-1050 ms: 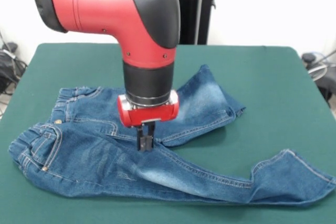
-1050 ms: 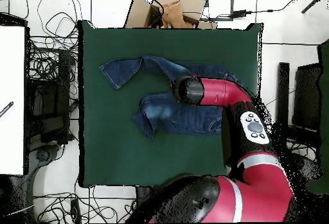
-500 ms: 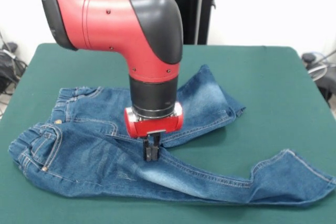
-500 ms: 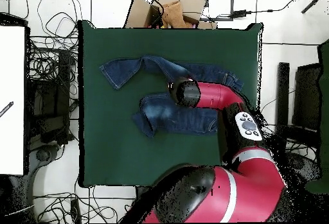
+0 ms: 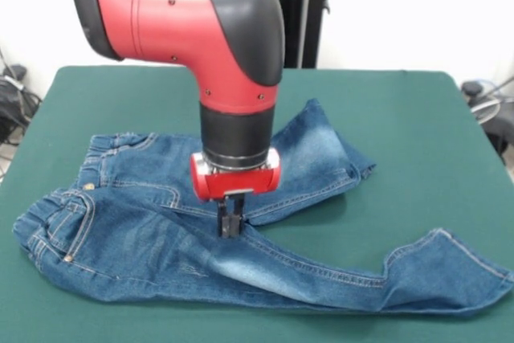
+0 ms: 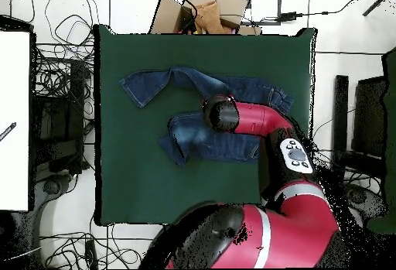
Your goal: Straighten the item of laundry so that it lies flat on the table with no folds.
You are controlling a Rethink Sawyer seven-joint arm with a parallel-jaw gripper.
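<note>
Blue denim spreads across the middle of the table (image 5: 418,110) in the front view: the jeans (image 5: 144,238) lie with the gathered waistband at the picture's left and the two legs running right. The nearer leg stretches along the table's front edge, with a pale faded patch near its middle, and its cuff end kinks upward at the far right. The farther leg angles up and right, and its end lies turned over on itself, so the cloth is not flat there. Tan stitching lines the pockets and seams. The red and black arm comes down from above over the crotch, where the legs part. The gripper (image 5: 230,225) points straight down, its dark fingers pressed close together with almost no gap, and their tips hover above the denim near the inner seam of the nearer leg. No cloth sits between them.

From overhead, the jeans (image 6: 193,135) lie in the upper middle of the green table (image 6: 131,182), waistband toward the picture's right and both legs reaching left. One leg runs up toward the table's top left; the other sits lower and ends in a folded corner. The arm's wrist covers the crotch, hiding the gripper.
</note>
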